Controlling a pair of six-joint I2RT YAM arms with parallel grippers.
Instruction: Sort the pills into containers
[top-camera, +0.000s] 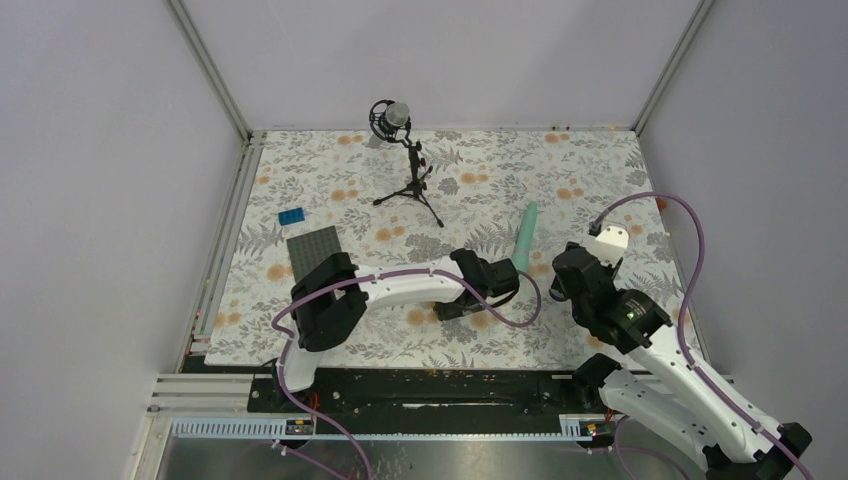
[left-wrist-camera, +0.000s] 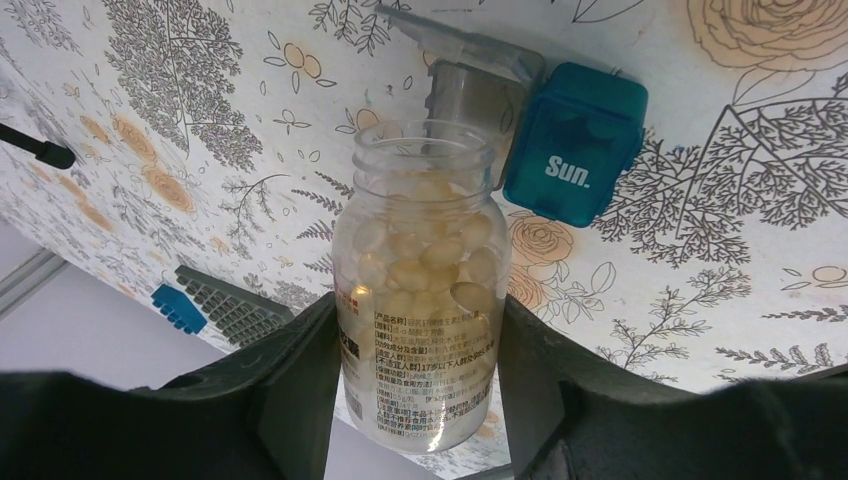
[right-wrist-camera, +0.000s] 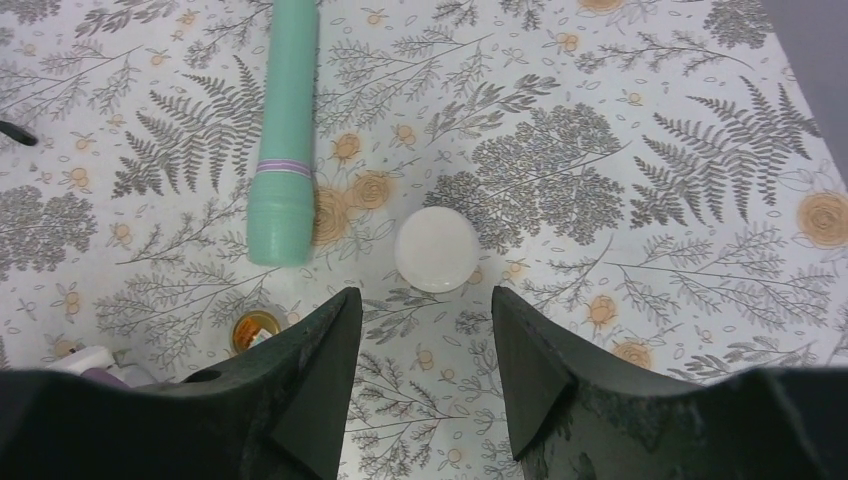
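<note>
My left gripper (left-wrist-camera: 418, 305) is shut on a small clear glass jar (left-wrist-camera: 420, 200) that is full of pale amber pills (left-wrist-camera: 425, 255). The jar's open mouth points at a grey box segment (left-wrist-camera: 470, 80) with its lid up. A teal cube marked "Sun." (left-wrist-camera: 575, 140) stands touching that box on the right. My right gripper (right-wrist-camera: 425, 300) is open and empty above the cloth. A white round cap (right-wrist-camera: 435, 248) lies just beyond its fingertips, and the mint-green tube lies to the cap's left. The tube also shows in the top view (top-camera: 526, 235).
A dark grey studded plate (top-camera: 315, 250) and a small blue brick (top-camera: 291, 216) lie at the left. A microphone on a black tripod (top-camera: 405, 170) stands at the back centre. A small round amber-filled rim (right-wrist-camera: 255, 328) shows low left in the right wrist view.
</note>
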